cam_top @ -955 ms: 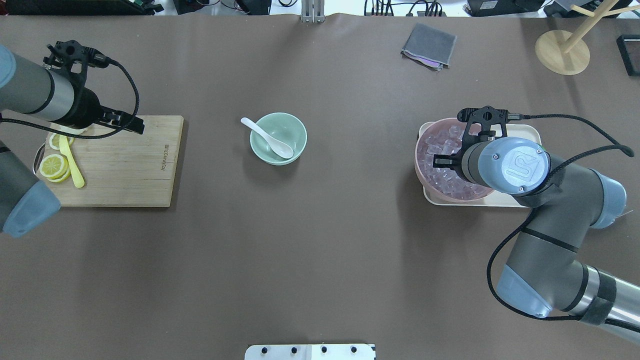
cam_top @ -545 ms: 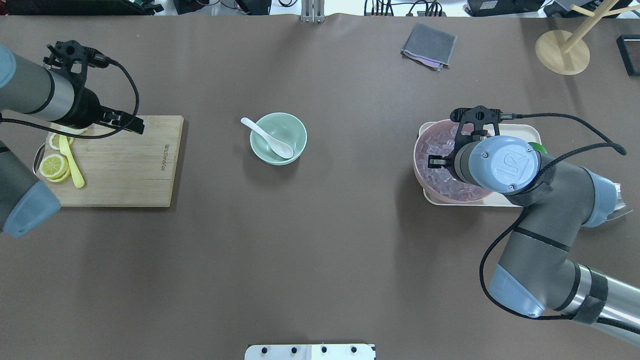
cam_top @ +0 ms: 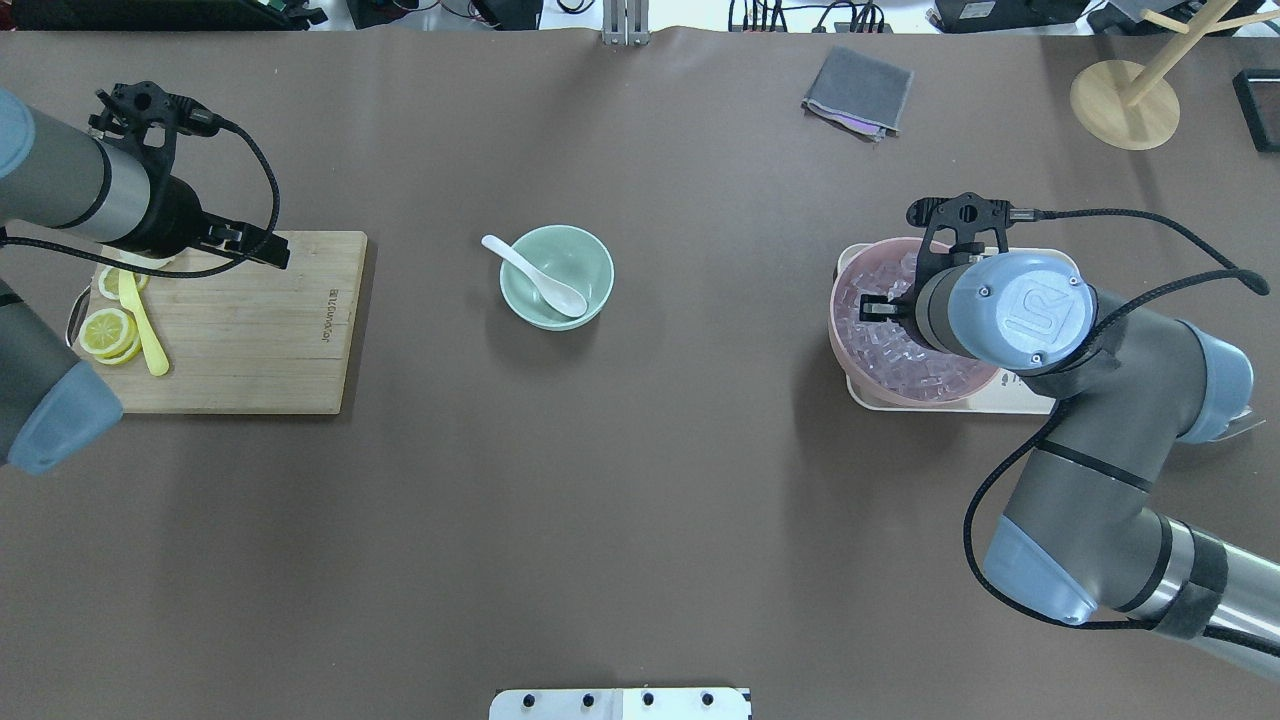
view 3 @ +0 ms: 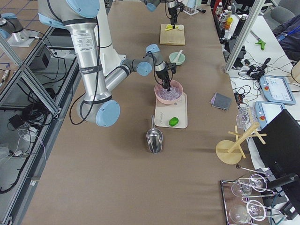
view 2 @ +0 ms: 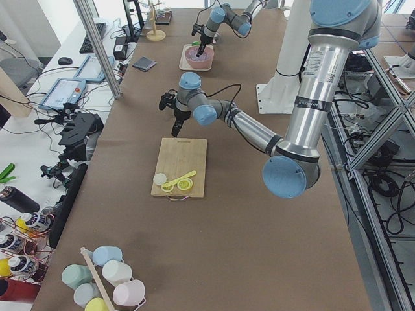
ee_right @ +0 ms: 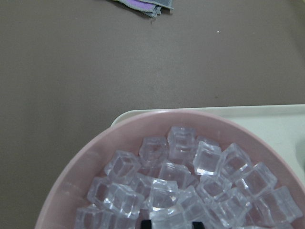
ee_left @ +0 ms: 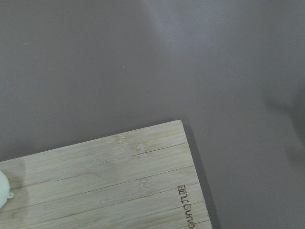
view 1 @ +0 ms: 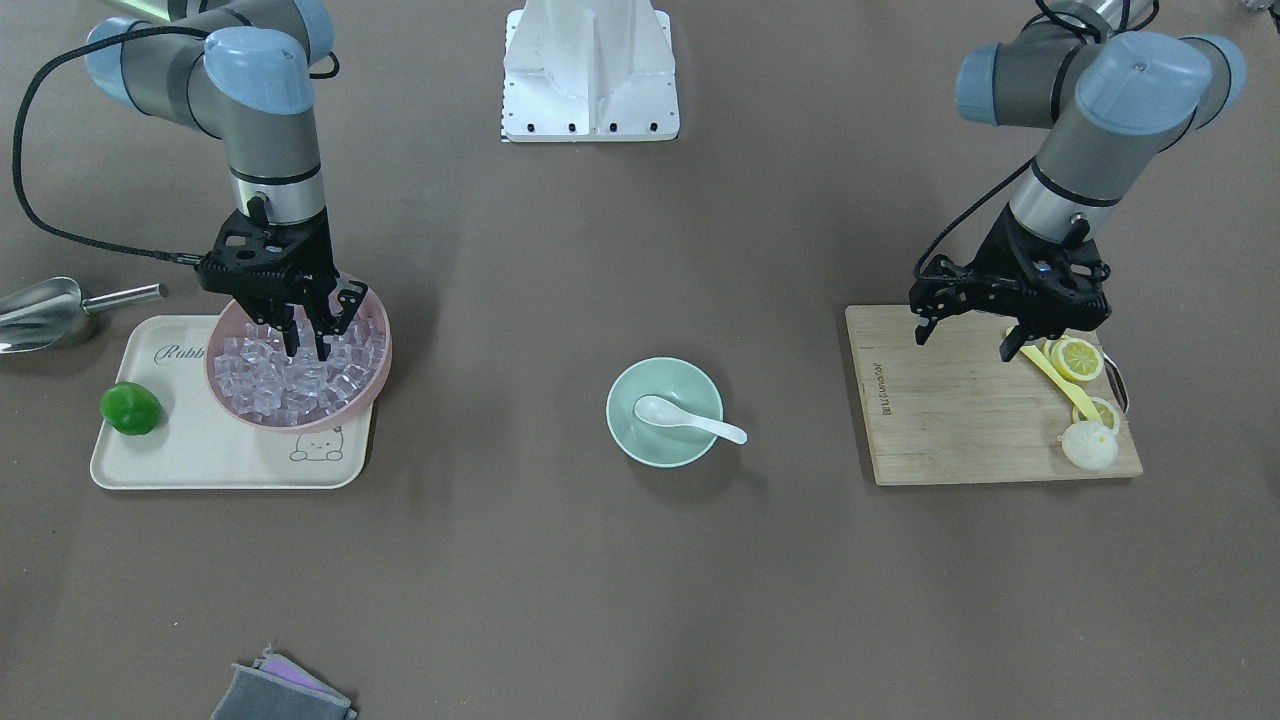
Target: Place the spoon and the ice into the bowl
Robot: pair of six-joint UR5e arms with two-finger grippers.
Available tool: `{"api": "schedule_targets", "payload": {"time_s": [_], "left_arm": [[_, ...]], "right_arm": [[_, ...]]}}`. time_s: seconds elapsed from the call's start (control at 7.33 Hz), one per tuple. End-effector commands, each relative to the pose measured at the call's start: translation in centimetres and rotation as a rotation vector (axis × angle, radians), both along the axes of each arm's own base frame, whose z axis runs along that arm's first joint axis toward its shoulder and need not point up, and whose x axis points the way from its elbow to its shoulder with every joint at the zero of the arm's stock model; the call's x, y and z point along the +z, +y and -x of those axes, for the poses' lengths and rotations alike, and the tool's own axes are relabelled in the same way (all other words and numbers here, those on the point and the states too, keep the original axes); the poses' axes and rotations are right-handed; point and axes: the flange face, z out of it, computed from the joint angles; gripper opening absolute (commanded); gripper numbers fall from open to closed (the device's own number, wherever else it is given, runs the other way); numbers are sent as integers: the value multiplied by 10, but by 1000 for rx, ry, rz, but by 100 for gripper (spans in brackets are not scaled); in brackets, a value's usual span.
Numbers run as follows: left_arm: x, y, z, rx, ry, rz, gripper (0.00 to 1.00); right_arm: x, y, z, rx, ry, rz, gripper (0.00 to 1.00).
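The white spoon [cam_top: 535,275] lies in the mint-green bowl [cam_top: 592,252] at the table's middle, scoop inside, handle over the rim; it also shows in the front view [view 1: 690,418]. The ice [view 1: 270,385] is piled as many clear cubes in a pink bowl [view 1: 376,385]. My right gripper [view 1: 306,350] reaches down into this pile. In the right wrist view its fingertips [ee_right: 145,223] stand narrowly apart with one cube [ee_right: 167,214] between them. My left gripper [view 1: 962,340] is open and empty above the cutting board's corner.
The pink bowl stands on a cream tray [view 1: 200,460] with a green lime [view 1: 130,408]; a steel scoop [view 1: 40,312] lies beside it. The cutting board [view 1: 950,420] holds lemon slices [view 1: 1080,358] and a yellow knife [view 1: 1060,385]. A grey cloth [cam_top: 858,92] and wooden stand [cam_top: 1125,105] are at the far edge.
My right gripper has shifted a little over the pink bowl, away from the robot's base, staying in the ice pile. The left arm, spoon and mint-green bowl have not moved.
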Motion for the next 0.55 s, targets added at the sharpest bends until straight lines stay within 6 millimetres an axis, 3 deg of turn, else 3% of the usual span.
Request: {"api": "schedule_targets", "payload": {"time_s": [0.0,0.14,0.27,0.41], "left_arm": [[-2,0,-1,6,4,-1,98],[-4,0,-1,16,5,-6,98],[-5,-3,4,17,6,-4,98],[3,-14,30,66,-2,-40,99]], "right_arm": [[-31,-11,-10,19,-50,-28,0],[-67,-17,-2,24,-98,-66,0],[-86,-18,4,20,-127,-84,0],[-109,-17,13,21,-162,-99,0]]}}
